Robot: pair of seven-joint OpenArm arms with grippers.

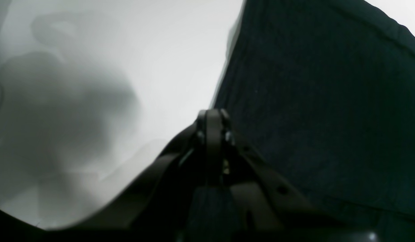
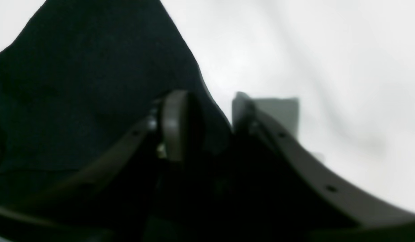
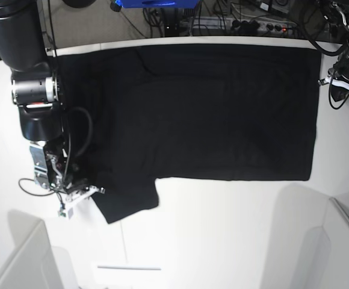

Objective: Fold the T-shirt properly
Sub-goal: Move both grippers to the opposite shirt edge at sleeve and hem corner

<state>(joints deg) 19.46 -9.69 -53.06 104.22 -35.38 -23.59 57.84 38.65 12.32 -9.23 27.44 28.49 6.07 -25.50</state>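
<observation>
Black T-shirt [image 3: 210, 108] on white table [image 3: 222, 229]; right hand [image 2: 207, 111] apart astride its sleeve, left hand [image 1: 212, 116] together.

The T-shirt [image 3: 210, 108] (plain black side up) lies spread flat; one sleeve points toward the table's near edge.

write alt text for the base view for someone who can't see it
A black T-shirt lies spread flat on a white table, one short sleeve sticking out toward the near-left. The right arm reaches down beside that sleeve; the left arm sits at the shirt's far-right corner.
</observation>
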